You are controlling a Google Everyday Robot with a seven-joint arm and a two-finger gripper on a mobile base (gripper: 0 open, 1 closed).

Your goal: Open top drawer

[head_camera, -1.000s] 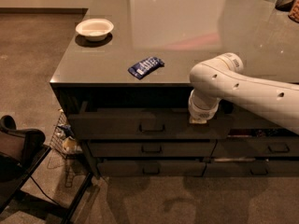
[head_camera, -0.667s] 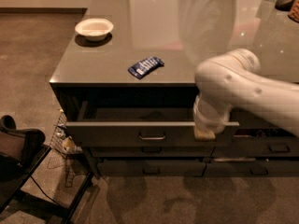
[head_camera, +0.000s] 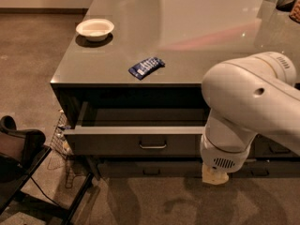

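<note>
From my station I see the small pale gripper (head_camera: 214, 175) hanging under the bulky white arm (head_camera: 248, 102), low at the right, in front of the shallower dark drawers (head_camera: 150, 170) near the carpeted floor (head_camera: 154, 203). Only its cream-coloured end shows beneath the round wrist housing, so I cannot tell whether it is parted or pressed closed.

The wide, dark grey-brown top drawer (head_camera: 117, 143) lies at about ten o'clock from the gripper. It stands partly out of the cabinet, and its right end passes behind the wrist, just above the gripper. Its small metal bar handle (head_camera: 152, 146) sits mid-front, at about ten o'clock from the gripper and apart from it. Behind the flat front I see a pale grey top edge and the shadowed box interior (head_camera: 140, 117).

On the glossy grey countertop (head_camera: 187, 36) above, a crumpled blue snack packet (head_camera: 146, 67) lies at twelve o'clock from the handle, and a white round bowl (head_camera: 95, 28) sits at eleven o'clock, well apart. A black chair (head_camera: 18, 149) stands at nine o'clock.
</note>
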